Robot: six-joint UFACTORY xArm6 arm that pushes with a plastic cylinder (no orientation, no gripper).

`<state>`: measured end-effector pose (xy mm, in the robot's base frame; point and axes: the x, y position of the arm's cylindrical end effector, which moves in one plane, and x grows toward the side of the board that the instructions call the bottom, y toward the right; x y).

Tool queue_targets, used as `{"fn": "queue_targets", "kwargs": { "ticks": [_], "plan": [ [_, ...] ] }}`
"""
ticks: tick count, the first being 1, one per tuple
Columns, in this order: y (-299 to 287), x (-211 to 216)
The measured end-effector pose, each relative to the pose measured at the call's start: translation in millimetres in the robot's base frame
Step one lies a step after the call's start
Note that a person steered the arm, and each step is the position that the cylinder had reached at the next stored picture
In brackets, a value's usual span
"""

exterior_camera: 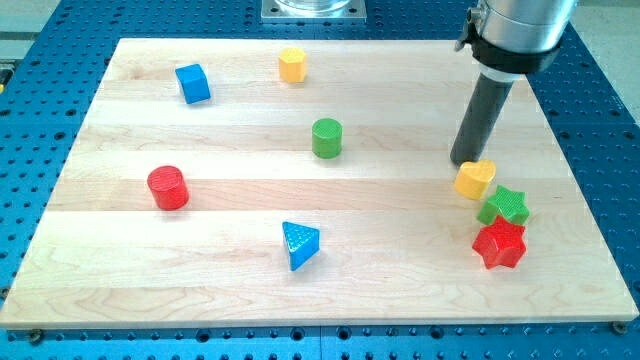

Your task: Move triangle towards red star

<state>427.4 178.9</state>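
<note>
Triangle [300, 244] sits well left of red star [499, 245]; my tip [463, 160], no claw, touches yellow heart [475, 179] — risk: knocks heart & green star [504, 206] into the target.

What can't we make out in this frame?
- My tip: the yellow heart sits right against it; whether they touch is unclear.
- Green star: lower part covered by the red star.
- Arm: cut off by the view's top.
- Blue triangle: fully visible.

The triangle [300, 243] lies well left of the star [499, 245].
</note>
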Motion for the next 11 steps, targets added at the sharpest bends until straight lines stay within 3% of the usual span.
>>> {"fn": "queue_targets", "kwargs": {
  "ticks": [1, 2, 3, 5, 6, 7, 8, 9, 10, 11],
  "plan": [
    [-24.2, 58.9],
    [-47.8, 74.4],
    [-83.5, 58.6],
    [-122.1, 173.3],
    [-197.2, 189.1],
    [-239.6, 154.6],
    [-244.8, 128.3],
    [-146.5, 112.8],
    [-130.2, 120.3],
    [-178.3, 158.5]
  ]
}}
